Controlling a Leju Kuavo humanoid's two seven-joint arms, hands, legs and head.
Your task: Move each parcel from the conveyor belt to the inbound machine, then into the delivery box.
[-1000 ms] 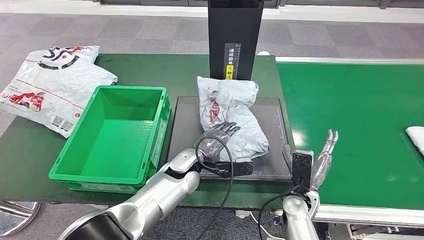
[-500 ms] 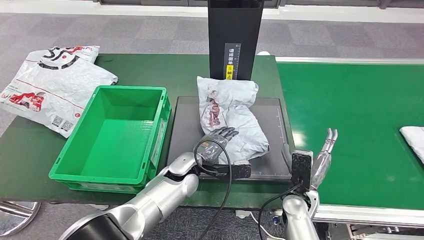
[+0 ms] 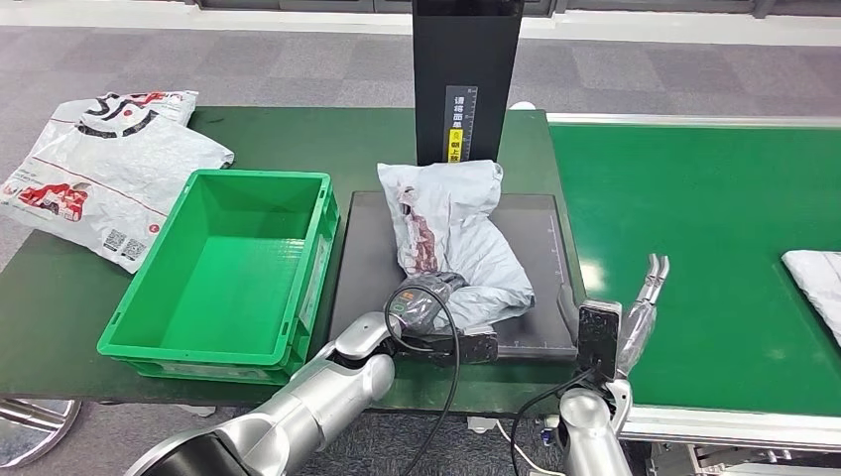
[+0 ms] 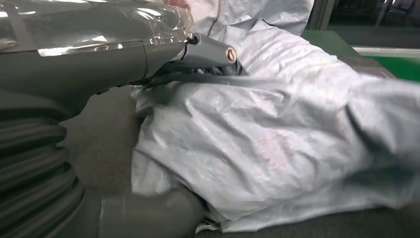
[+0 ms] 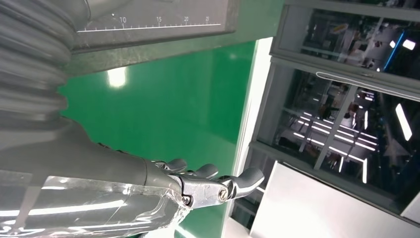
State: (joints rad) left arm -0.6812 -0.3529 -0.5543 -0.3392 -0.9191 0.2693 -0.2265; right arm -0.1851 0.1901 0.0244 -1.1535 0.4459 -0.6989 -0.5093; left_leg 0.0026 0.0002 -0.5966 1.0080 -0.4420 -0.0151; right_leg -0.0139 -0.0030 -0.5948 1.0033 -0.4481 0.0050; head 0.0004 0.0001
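Grey parcel [image 3: 451, 238] is gripped at its near end by the left hand [image 3: 421, 300]; in the left wrist view the fingers [image 4: 208, 52] are curled down over the crumpled plastic [image 4: 277, 144] and the thumb [image 4: 148, 213] is tucked under its edge, so the bag is pinched between them. The parcel is laid on the dark platform of the inbound machine [image 3: 372, 253], its far end touching the foot of the machine's black upright column [image 3: 466, 69]. The left arm is brought in from the near edge of the table [image 3: 60, 307], a black cable looped over the wrist.

Right hand [image 3: 645, 302] is held upright over the near edge of the conveyor belt [image 3: 714, 228], just beside the platform's near right corner; fingers [image 5: 208, 181] are extended, lightly bent, set slightly apart, nothing held.

A green delivery box [image 3: 228, 273] is set on the table touching the platform's left edge. Near the table's far left corner a white printed bag [image 3: 99, 174] is laid, overhanging the edge. A second parcel, white [image 3: 818, 278], is seen at the right edge of the belt, partly cut off.
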